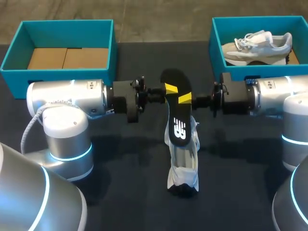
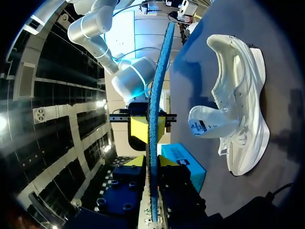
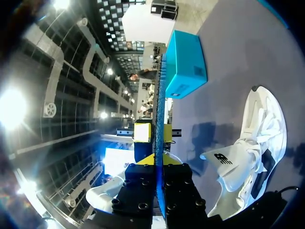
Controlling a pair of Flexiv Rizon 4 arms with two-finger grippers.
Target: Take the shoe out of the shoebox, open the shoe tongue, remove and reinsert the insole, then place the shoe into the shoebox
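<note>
2 shoes (image 1: 185, 166), 2 bxs (image 1: 57, 26), 1 insole (image 1: 177, 115)

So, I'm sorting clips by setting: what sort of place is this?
Probably a robot lab bench, not a shop: a dark table, a teal shoebox, and the left gripper and right gripper both holding a shoe insole.

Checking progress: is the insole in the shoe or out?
Out: the left end effector and right end effector pinch the insole above the shoe.

Dark worktop (image 1: 130, 192) and the objects resting directly on it.
A white shoe (image 1: 185, 163) rests at centre; a left shoebox (image 1: 67, 31) and a right shoebox (image 1: 236, 26), both teal, occupy the far corners.
</note>
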